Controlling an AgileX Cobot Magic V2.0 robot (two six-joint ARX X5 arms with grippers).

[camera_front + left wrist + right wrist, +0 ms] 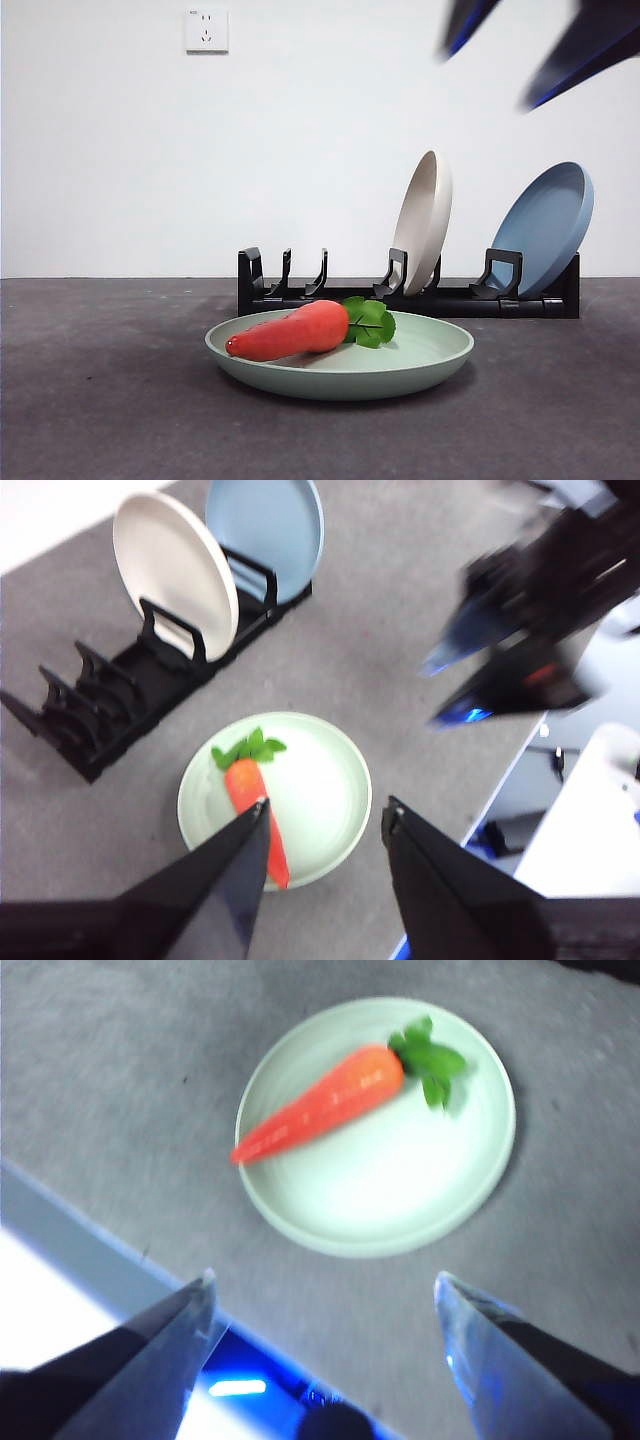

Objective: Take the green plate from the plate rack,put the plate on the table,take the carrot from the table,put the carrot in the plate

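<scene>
A beige plate [424,220] and a blue plate [545,228] stand on edge side by side, leaning. High above and well apart from the beige plate, a white wall socket [206,30] sits on the white wall [200,170].

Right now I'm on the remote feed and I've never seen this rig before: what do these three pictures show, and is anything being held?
You are looking at a robot with two arms at a table, each ending in a two-jawed hand.

The front view comes from a low camera looking level across the table. The other two come from cameras on the wrists, looking down past each hand's own dark jaws.

On the table lies the green plate with the carrot resting in it, leaves toward the plate rack behind. In the rack stand a beige plate and a blue plate.

The left hand and the right hand both hang above the plate, jaws open, and hold nothing. The blurred dark shapes at the front view's top right are an arm's jaws.
</scene>
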